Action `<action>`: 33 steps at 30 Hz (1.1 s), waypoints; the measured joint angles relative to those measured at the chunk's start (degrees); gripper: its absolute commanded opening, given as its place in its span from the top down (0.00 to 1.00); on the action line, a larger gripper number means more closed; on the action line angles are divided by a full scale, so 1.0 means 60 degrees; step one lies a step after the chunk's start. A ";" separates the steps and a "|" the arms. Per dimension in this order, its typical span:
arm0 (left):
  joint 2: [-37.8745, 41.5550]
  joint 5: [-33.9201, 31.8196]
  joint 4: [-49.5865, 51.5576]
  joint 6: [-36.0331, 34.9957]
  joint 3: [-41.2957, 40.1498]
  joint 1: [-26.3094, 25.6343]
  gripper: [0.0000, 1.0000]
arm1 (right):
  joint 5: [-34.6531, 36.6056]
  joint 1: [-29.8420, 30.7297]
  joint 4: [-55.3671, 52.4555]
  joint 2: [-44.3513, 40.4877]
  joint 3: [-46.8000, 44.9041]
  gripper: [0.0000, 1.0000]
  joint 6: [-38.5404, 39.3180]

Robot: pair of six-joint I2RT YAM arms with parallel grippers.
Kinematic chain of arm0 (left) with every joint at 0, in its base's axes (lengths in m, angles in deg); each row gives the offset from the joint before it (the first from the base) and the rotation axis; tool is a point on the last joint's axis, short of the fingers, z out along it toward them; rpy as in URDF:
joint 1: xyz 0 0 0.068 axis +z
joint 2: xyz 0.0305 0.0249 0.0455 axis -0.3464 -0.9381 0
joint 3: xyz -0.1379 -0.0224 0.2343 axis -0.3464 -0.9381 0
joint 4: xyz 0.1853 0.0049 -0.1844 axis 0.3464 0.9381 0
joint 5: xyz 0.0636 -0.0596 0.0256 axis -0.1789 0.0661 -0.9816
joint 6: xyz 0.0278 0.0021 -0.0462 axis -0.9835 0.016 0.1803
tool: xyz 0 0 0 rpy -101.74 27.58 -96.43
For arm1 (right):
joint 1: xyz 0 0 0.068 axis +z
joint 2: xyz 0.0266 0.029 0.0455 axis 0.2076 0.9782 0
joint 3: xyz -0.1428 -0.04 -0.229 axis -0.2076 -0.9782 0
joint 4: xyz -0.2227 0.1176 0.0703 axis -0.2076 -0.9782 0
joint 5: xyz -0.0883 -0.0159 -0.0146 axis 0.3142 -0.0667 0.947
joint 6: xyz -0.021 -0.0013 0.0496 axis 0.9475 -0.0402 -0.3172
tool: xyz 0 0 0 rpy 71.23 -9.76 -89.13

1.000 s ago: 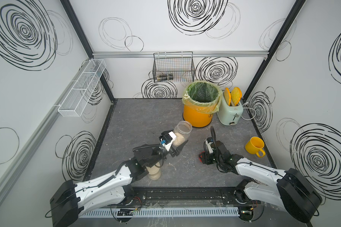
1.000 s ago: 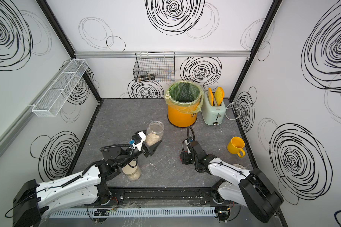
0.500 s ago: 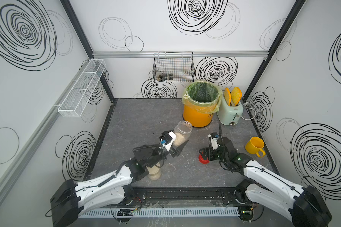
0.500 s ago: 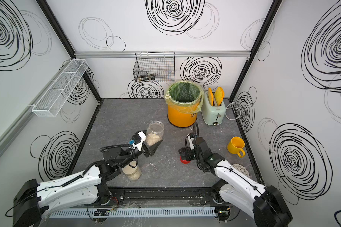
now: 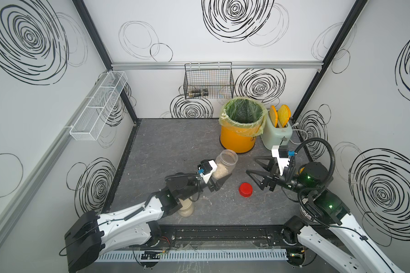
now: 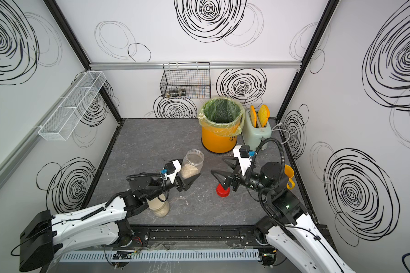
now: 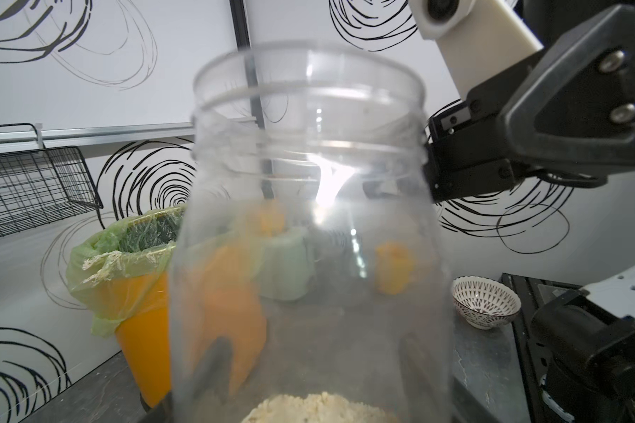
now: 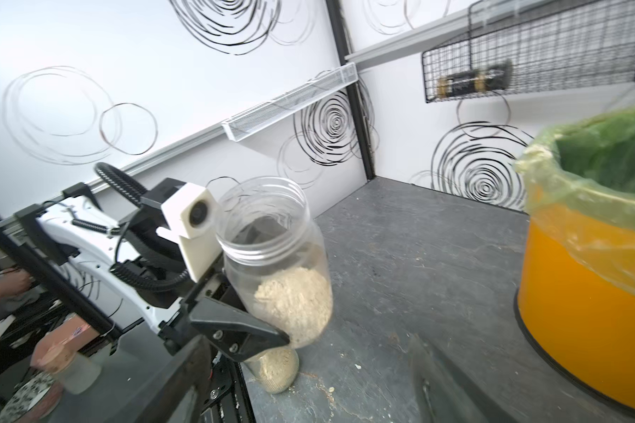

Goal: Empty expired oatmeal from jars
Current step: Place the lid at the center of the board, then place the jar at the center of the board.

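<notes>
Since a second ago the right gripper [image 5: 251, 164] has left the red cap [image 5: 245, 189] on the table [image 5: 175, 141] and hangs wide open and empty in both top views; the left gripper [image 5: 217, 180] clamps the uncapped jar [image 5: 224, 166] low, near the bin [image 5: 234, 141]. From the left wrist its clear wall looks thin and slick, with oatmeal [image 7: 319, 406] pooled at the bottom: probably light, best gripped low and gently. From the right wrist the loose flakes look ready to pour freely.

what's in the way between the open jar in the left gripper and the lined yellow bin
Nothing visible. The stretch of grey tabletop between the open jar, held by the left gripper, and the bin is bare. The red cap lies off to the side, near the open right gripper.
</notes>
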 measured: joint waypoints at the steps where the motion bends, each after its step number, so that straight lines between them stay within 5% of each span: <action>1: 0.0000 0.0127 0.0007 -0.0051 0.0011 -0.0004 0.39 | -0.0127 0.0000 -0.0120 0.0189 0.0240 0.15 -0.0011; 12: -0.0266 0.0288 0.0313 -0.1464 0.0124 -0.0324 0.38 | 0.0346 0.0197 -0.4411 0.3883 0.5049 0.37 -0.0459; 23: -0.0499 0.0098 0.0397 -0.1767 0.0124 -0.0324 0.38 | 0.1111 0.1129 -0.6131 0.4339 0.5654 0.51 -0.0244; 33: -0.0448 0.0015 0.0455 -0.1810 0.0124 -0.0324 0.37 | 0.1421 0.1297 -0.6269 0.4677 0.5559 0.80 -0.0127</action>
